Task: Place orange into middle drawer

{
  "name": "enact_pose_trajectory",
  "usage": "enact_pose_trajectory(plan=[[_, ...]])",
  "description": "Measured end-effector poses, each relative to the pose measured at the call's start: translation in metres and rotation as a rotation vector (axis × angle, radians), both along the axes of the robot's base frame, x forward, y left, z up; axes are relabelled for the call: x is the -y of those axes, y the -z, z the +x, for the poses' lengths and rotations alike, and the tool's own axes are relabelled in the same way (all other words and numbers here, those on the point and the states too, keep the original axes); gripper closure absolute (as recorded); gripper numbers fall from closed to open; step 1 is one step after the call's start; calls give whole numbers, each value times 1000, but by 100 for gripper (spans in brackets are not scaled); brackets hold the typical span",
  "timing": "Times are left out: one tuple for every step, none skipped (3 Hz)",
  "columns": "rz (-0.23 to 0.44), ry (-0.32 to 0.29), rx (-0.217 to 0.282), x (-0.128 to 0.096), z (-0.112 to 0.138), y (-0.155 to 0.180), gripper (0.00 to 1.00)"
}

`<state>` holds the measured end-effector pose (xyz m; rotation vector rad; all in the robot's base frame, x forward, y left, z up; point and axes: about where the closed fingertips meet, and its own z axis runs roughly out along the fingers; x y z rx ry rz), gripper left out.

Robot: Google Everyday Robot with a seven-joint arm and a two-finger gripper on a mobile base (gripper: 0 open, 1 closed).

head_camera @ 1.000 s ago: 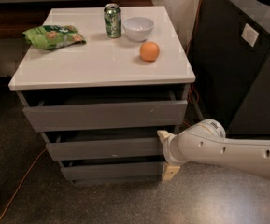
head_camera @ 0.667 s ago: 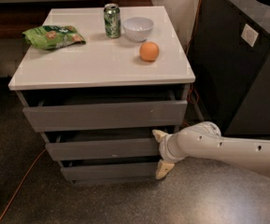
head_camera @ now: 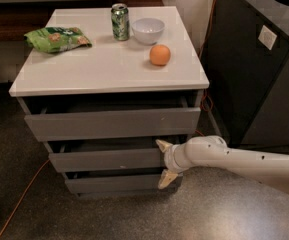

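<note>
Item: grey cabinet with white top (head_camera: 84,74), three drawers, each pulled slightly out.
- Top drawer (head_camera: 114,124): tallest front; interior in shadow, contents cannot be told.
- Middle drawer (head_camera: 104,159): medium front, ajar by a narrow gap; the interior is dark and its contents cannot be told.
- Bottom drawer (head_camera: 114,183): shortest front, barely open.

On the top: orange (head_camera: 160,54), right of centre, resting on the surface just in front of the white bowl (head_camera: 148,30); green can (head_camera: 119,21) upright just beside the bowl; green snack bag (head_camera: 57,38) lying at the left.

Gripper (head_camera: 165,162): at the right end of the middle drawer front, fingers spread, one above and one below the front's edge; white arm (head_camera: 234,160) reaching in from the right.

Floor: orange cable (head_camera: 21,199) at the left.
</note>
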<state>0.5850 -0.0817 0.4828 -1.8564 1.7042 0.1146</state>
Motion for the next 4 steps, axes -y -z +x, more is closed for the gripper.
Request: enact_pose_trajectory(plan=[[-13, 11, 33, -8, 19, 19, 0], [-49, 23, 55, -11, 38, 36, 0], [-79, 45, 53, -11, 55, 50, 10], [-95, 57, 34, -14, 61, 59, 26]])
